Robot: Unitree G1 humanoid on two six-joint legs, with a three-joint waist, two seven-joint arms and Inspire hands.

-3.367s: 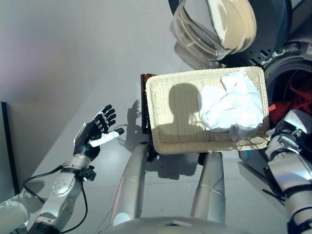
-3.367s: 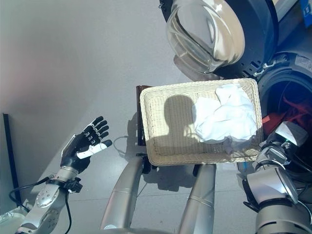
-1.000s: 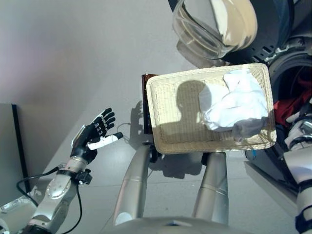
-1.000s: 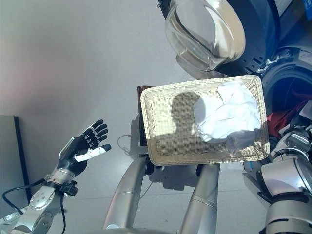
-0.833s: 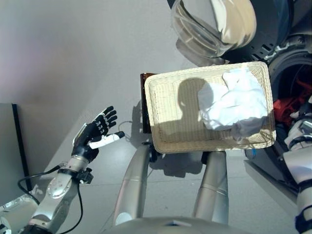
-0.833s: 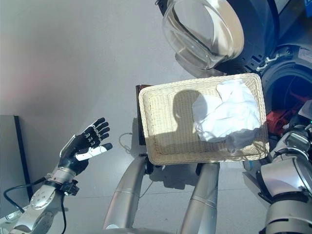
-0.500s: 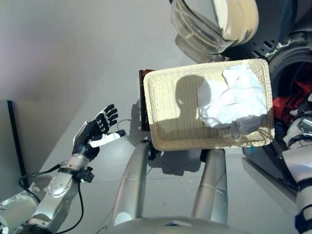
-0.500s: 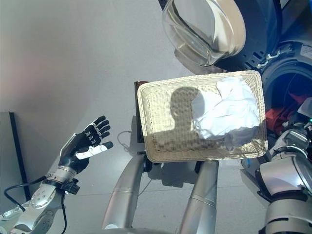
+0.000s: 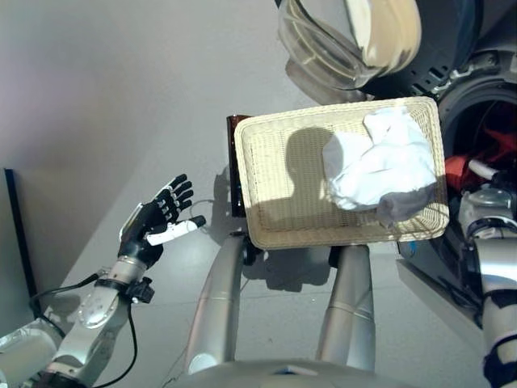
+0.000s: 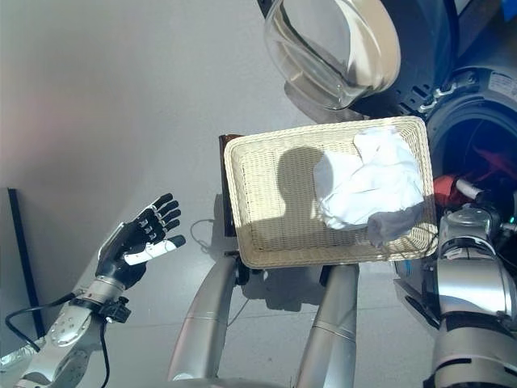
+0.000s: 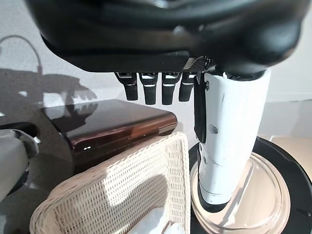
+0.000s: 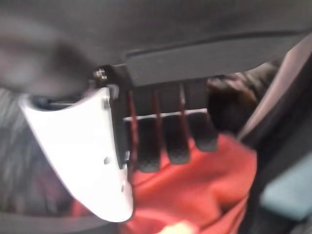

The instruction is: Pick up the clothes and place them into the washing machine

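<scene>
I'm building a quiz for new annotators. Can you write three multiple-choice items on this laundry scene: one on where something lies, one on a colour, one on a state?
1. Where do the white clothes lie?
A. On the floor
B. In the wicker basket, at the end nearer the washing machine
C. In the left hand

2. What colour is the garment inside the drum?
A. Red
B. Green
C. Yellow

3. How is the left hand?
A. Curled round cloth
B. Pressed on the basket
C. Open, holding nothing

Answers: 1 B, the white heap fills the basket's end beside the drum. 2 A, red cloth shows past the right hand in its wrist view. 3 C, its fingers are spread above the floor, apart from everything.
</scene>
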